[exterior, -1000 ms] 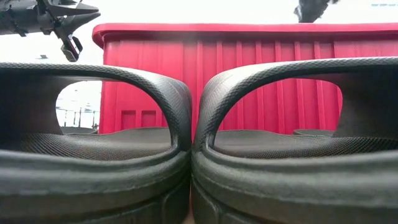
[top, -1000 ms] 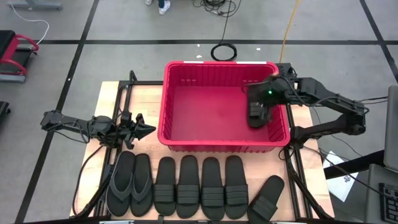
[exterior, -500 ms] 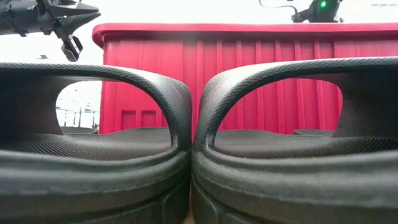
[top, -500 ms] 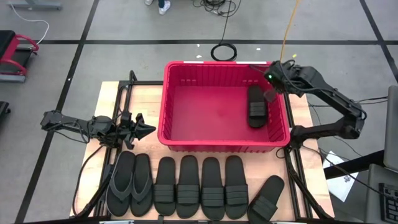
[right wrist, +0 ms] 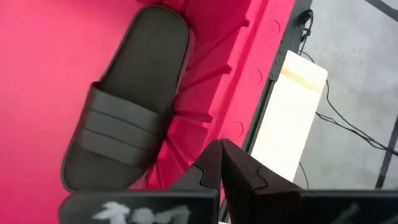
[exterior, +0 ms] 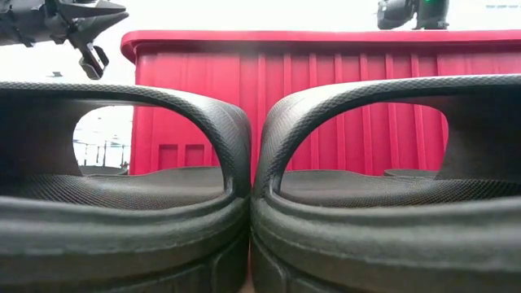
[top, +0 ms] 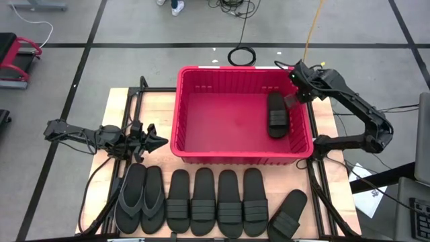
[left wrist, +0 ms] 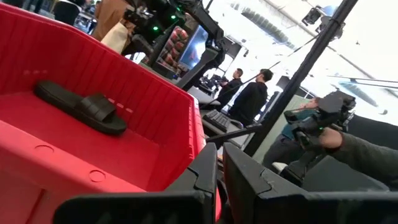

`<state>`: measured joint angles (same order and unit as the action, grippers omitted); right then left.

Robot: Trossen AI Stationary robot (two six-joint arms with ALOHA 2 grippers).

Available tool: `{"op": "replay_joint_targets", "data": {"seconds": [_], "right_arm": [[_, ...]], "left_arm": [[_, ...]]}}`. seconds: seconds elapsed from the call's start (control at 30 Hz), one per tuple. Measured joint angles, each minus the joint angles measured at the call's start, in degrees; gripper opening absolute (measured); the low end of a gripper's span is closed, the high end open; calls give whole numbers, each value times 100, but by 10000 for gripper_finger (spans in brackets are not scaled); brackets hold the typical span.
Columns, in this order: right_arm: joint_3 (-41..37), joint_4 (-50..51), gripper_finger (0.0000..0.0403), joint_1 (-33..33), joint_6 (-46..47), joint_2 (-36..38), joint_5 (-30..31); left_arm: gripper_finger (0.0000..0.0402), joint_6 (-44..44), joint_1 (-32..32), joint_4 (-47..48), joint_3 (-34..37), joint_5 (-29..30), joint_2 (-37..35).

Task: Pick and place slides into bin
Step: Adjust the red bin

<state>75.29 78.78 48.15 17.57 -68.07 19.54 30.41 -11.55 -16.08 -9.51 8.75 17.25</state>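
The red bin (top: 228, 124) stands mid-table. One black strapped slide (top: 277, 114) lies flat on its floor by the right wall, also seen in the right wrist view (right wrist: 127, 124) and the left wrist view (left wrist: 81, 107). Several more slides (top: 215, 202) lie side by side along the table's near edge, flip-flops (top: 142, 198) at the left and one slide (top: 289, 214) askew at the right. My right gripper (top: 295, 91) hangs shut and holding nothing over the bin's far right corner, pointing steeply down. My left gripper (top: 161, 141) waits shut, level, left of the bin.
Two slides (exterior: 260, 195) fill the low view in front of the bin's near wall (exterior: 326, 98). Black frame rails (top: 316, 181) run along both table sides. People stand in the room beyond the table (left wrist: 249, 93). Bare bin floor (top: 222, 121) lies left of the slide.
My right gripper has drawn back from above the slide in the bin toward the bin's far right corner, rolling about its own axis as it went and staying shut. The slide lies where it was on the bin floor. My left arm kept still.
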Motion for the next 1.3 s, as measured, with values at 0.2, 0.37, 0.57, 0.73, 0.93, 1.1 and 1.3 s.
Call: {"op": "replay_joint_targets", "data": {"seconds": [0.2,0.37,0.57,0.73,0.93,1.1,1.3], "right_arm": [[-68,-183,0,93,11,6,237],[-75,-231,0,93,-97,23,262],[-75,-215,0,134,-201,85,150],[-75,-233,0,128,-68,42,351],[-75,124,0,46,-26,-137,842],[-360,315,0,-185,210,-313,1501],[-692,206,0,-92,411,-150,986]], "left_arm": [[26,-10,0,2,0,7,1],[26,-13,0,5,-1,7,0],[26,-24,0,11,-1,9,1],[26,-23,0,12,-1,28,0],[26,-3,0,9,0,28,0],[26,-8,0,7,-1,26,-1],[26,-61,0,21,-1,24,0]]}}
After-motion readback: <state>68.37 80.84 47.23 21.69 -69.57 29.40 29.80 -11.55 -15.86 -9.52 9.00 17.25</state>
